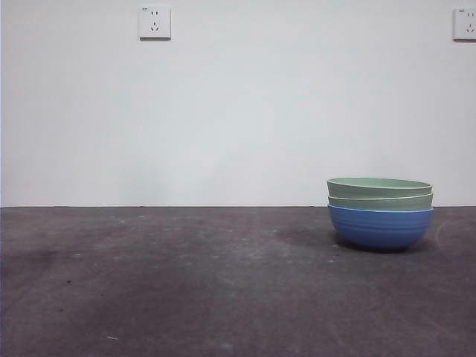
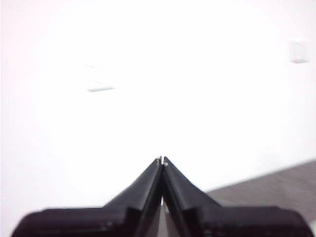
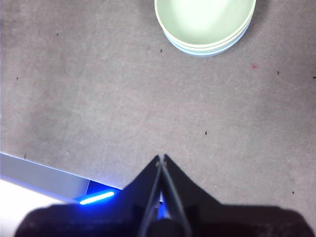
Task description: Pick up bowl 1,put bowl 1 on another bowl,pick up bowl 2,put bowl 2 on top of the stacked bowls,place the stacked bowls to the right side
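Stack looks finished: the stacked bowls (image 1: 380,212) sit on the dark table (image 1: 186,282) at about 4 o'clock in the front view, right of centre, just in front of the white wall (image 1: 238,111). Base is the blue bowl (image 1: 380,227), with two pale green ribbed bowls nested in it, lower green bowl (image 1: 380,201) and top green bowl (image 1: 379,186), the top one tilted slightly, its rim lower on the right. Judging by that, both pick-and-stack steps are done and the stack is already on the right side; little or nothing seems left beyond parking the arms. No arm shows in the front view. Right gripper (image 3: 161,158) has jaws pressed together, empty, hovering over bare table with the stack (image 3: 205,24) well apart from it, touching nothing. Left gripper (image 2: 162,160) also closed tip to tip, holding nothing, pointed at the wall with a wall socket (image 2: 298,52) in sight; moving.
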You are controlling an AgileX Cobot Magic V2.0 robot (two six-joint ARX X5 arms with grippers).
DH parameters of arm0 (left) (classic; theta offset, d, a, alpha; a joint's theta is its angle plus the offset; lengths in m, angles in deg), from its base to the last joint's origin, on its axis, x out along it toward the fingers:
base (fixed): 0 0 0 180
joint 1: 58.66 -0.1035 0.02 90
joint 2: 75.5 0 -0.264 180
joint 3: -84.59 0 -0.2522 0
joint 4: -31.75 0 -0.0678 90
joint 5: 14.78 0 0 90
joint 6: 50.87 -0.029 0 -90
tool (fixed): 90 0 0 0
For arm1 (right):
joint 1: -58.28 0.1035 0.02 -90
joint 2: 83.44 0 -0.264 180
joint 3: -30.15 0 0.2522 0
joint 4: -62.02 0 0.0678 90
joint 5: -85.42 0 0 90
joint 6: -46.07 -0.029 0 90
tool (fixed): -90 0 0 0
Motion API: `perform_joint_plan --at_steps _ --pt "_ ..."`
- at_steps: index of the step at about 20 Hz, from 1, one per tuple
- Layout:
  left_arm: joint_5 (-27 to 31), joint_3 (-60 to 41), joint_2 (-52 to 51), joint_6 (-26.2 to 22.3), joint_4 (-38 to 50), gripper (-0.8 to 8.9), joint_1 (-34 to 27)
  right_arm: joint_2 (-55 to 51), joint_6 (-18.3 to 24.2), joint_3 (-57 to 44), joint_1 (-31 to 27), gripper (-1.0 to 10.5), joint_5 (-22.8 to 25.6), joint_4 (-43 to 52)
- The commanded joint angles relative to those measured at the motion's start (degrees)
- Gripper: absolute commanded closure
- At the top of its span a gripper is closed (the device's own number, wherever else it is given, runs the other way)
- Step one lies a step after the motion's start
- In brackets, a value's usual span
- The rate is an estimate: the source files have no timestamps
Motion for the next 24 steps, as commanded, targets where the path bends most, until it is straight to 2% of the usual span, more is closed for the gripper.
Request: perform_joint_plan --at_steps 1,6,12,15,18,24 --pt "0.6 -12.0 -6.2 -0.7 3.8 8.16 -1.9 0.0 0.1 -0.5 0.0 9.4 0.2 -0.8" --pt "3.5 -29.6 -18.1 -0.4 5.0 8.16 -4.4 0.0 0.1 -0.5 0.0 9.4 0.2 -0.8" --pt "4.9 -42.3 -25.2 0.0 5.2 8.16 -5.6 0.0 0.1 -0.5 0.0 9.4 0.2 -0.8" --pt "4.8 -46.0 -26.1 0.0 5.3 8.16 -5.6 0.0 0.1 -0.5 0.0 9.4 0.2 -0.8" --pt "4.8 -48.8 -26.6 2.9 5.3 8.16 -5.6 0.0 0.1 -0.5 0.0 9.4 0.2 -0.8" --pt "4.7 -49.2 -29.5 4.5 -3.0 8.16 -5.6 0.0 0.1 -0.5 0.0 9.4 0.2 -0.8"
